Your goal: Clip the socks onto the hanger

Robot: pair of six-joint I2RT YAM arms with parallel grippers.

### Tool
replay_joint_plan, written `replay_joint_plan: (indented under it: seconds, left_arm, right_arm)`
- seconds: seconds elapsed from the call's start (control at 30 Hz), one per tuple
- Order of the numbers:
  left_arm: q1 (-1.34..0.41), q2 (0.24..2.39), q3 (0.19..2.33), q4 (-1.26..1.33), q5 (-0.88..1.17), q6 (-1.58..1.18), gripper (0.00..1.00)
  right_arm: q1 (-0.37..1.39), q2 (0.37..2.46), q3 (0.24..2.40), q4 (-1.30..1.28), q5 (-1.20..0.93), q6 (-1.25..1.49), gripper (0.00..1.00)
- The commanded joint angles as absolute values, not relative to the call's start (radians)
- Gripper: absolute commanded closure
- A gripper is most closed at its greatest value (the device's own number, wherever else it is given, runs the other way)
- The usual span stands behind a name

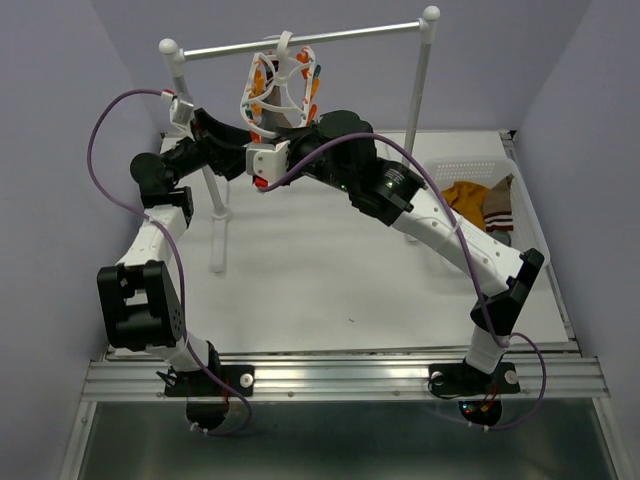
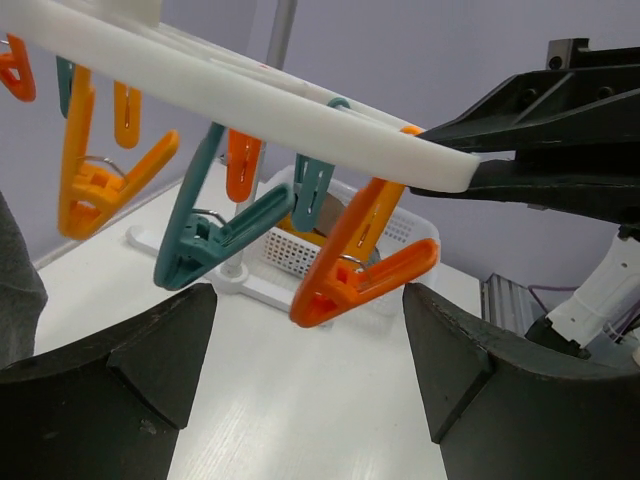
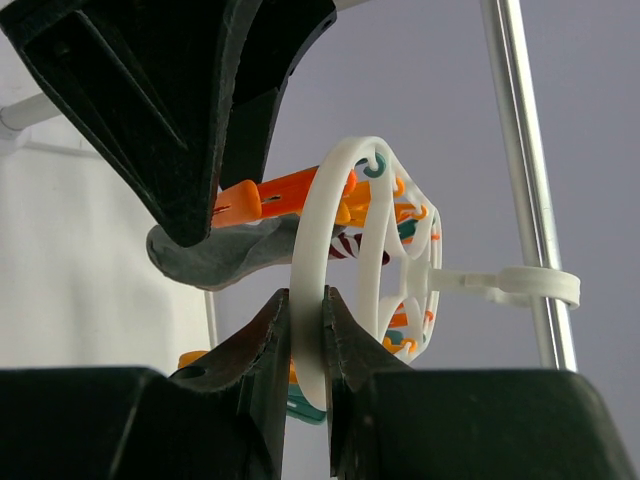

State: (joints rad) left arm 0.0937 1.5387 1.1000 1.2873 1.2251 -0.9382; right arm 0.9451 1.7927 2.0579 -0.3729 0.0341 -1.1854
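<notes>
left gripper (image 2: 310, 335): black fingers (image 2: 110, 380) nearest the lens, spread wide, nothing between the pads; raised just under the rim of the white plastic oval ring hanger (image 2: 260, 100), no contact seen.
dark grey sock (image 2: 15, 290): soft fabric at the far left, against the outer side of the left finger; in the right wrist view draped under the left gripper, just below an orange clip; clipped or not, cannot tell.
clips: orange plastic clip (image 2: 95, 175) at left, teal clip (image 2: 215, 240) right of it, second orange clip (image 2: 360, 270) further right, all dangling from the rim; the last two over the wide gap between the left fingers.
hanger: tilted, top hook over the metal crossbar (image 1: 370, 28), between the two grippers, rim pinched from the right.
right gripper (image 3: 305, 305): black fingers closed narrow on the white rim, one pad on each face, rim upright through the slit.
rack (image 1: 425, 80): white, two posts carrying the crossbar, standing on the white table (image 1: 330, 280).
basket (image 1: 470, 165): white perforated plastic, at the table's right edge, well apart from the hanger.
other socks: mustard-orange sock (image 1: 465, 195) and striped sock (image 1: 497, 205), lying in the basket, side by side, touching.
</notes>
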Motion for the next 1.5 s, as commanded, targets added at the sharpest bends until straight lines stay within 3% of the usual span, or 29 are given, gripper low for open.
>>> replay_joint_plan:
  seconds: [0.0,0.9,1.47]
  left_arm:
    - [0.098,1.46,1.075,2.077,1.247,-0.92,0.13]
    - [0.078,1.414,1.108,2.075,1.249,-0.815,0.12]
    - [0.061,1.405,1.143,2.077,1.262,-0.753,0.17]
  right_arm:
    - [0.96,1.781,2.077,-0.319,0.06,-1.183,0.99]
    - [0.989,1.784,2.072,-0.321,0.092,-1.173,0.99]
    - [0.989,1.789,2.074,-0.321,0.103,-1.161,0.99]
